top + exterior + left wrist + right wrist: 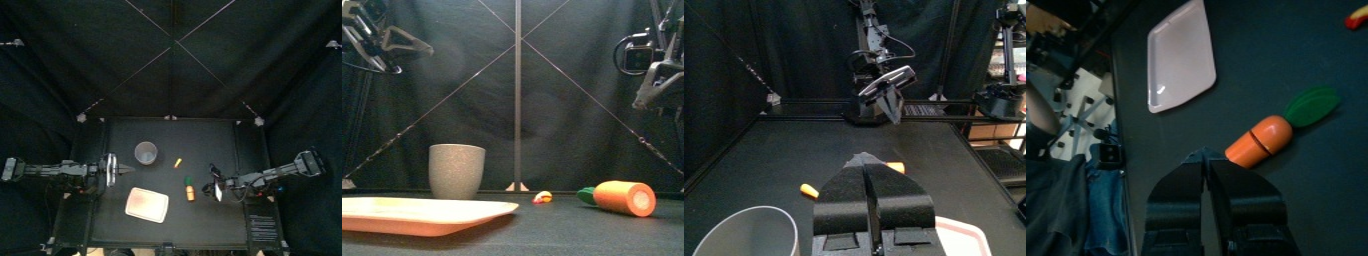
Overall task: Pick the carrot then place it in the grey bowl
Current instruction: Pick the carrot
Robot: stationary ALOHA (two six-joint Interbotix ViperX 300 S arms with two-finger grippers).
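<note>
Orange and seemingly hard plastic, the carrot (190, 190) lies on its side on the bench (221, 225), just right of centre in the top view, its green end pointing up-frame. It is probably light, stiff and smooth, apt to roll, so a hold across the thick orange body looks safest. The grey bowl (146, 152) stands upright, up-frame and to the left. The right pincer (1204, 160) and left pincer (867, 158) are both closed together and empty.

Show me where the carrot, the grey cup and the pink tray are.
carrot (617, 196): front view, on its orange body.
grey cup (457, 170): front view, on its side wall.
pink tray (422, 222): front view, on its front rim.
</note>
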